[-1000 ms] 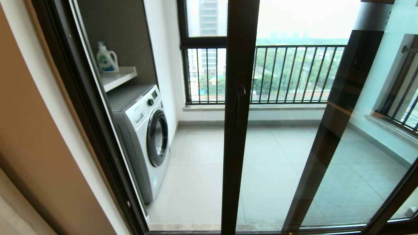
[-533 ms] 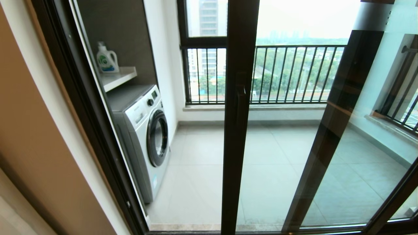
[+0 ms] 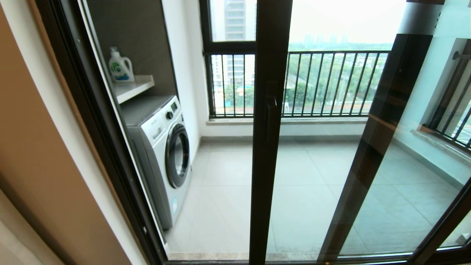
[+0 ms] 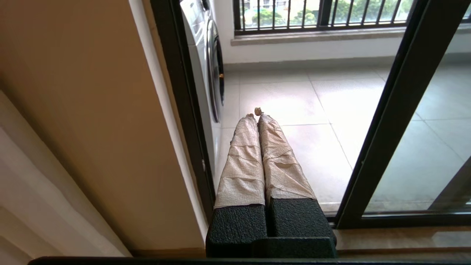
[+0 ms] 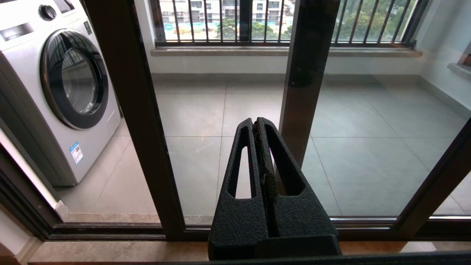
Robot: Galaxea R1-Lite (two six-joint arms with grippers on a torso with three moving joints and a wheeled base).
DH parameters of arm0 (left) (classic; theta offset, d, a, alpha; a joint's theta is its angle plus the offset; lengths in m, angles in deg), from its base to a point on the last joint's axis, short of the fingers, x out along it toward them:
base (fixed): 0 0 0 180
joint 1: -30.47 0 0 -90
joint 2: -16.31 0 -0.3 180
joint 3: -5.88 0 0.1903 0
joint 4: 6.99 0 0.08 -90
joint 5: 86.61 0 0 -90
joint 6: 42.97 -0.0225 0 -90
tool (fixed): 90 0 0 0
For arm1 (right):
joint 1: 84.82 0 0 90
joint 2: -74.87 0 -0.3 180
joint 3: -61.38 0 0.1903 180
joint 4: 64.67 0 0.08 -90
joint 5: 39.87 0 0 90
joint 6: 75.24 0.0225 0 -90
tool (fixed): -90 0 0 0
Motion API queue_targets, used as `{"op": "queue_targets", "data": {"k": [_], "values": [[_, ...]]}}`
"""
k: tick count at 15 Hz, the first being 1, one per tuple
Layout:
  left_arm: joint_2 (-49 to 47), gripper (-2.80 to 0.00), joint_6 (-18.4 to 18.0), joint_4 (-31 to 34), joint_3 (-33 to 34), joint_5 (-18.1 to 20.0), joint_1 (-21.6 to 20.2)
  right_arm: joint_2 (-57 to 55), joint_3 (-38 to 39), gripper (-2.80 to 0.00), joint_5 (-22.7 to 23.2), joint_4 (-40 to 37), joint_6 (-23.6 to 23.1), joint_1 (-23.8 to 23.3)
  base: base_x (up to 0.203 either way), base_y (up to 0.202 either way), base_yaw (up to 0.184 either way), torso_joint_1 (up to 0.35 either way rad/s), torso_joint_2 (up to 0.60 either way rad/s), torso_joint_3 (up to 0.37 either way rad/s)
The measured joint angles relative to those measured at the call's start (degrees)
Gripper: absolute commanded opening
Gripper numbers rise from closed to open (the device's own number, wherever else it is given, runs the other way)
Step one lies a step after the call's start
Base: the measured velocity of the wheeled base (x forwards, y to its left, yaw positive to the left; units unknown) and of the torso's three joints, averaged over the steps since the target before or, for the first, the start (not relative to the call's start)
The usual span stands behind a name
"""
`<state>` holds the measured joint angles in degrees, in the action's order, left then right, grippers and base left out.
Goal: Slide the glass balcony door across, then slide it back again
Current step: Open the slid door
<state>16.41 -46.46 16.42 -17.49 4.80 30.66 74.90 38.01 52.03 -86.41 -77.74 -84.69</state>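
The glass balcony door (image 3: 268, 154) stands partway across, its dark stile in the middle of the head view with the black bar handle (image 3: 272, 114) on it. Left of the stile the doorway is open. Neither arm shows in the head view. In the left wrist view my left gripper (image 4: 256, 115) is shut and empty, with tape-wrapped fingers pointing into the open gap; the door's stile (image 4: 386, 129) is off to one side, apart from it. My right gripper (image 5: 255, 123) is shut and empty in front of the door's glass, beside the stile (image 5: 140, 129), not touching it.
A second dark-framed panel (image 3: 379, 147) without a handle stands behind the door's glass. A washing machine (image 3: 162, 147) and a detergent bottle (image 3: 120, 66) on a shelf are on the balcony's left. The railed window (image 3: 331, 84) is at the back. A beige wall (image 3: 36, 165) borders the doorway.
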Motion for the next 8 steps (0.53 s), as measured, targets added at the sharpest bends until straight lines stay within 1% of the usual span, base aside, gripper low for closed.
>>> {"op": "queue_targets", "data": {"k": [1,2,8], "values": [[0.0,-2.8,-1.67,0.12,0.0,0.28,0.0,0.0,0.0,-2.8,-0.01,0.02,0.0,0.0,0.0,0.0,0.0,0.0,0.0,0.0],[0.0,-2.8,-2.09,0.15,0.0,0.41,0.0,0.0,0.0,-2.8,0.0,0.0,-0.03,0.0,0.0,0.0,0.0,0.0,0.0,0.0],[0.0,-2.8,-1.76,0.23,0.0,-0.22,0.0,0.0,0.0,-2.8,0.0,0.0,0.0,0.0,0.0,0.0,0.0,0.0,0.0,0.0]]}}
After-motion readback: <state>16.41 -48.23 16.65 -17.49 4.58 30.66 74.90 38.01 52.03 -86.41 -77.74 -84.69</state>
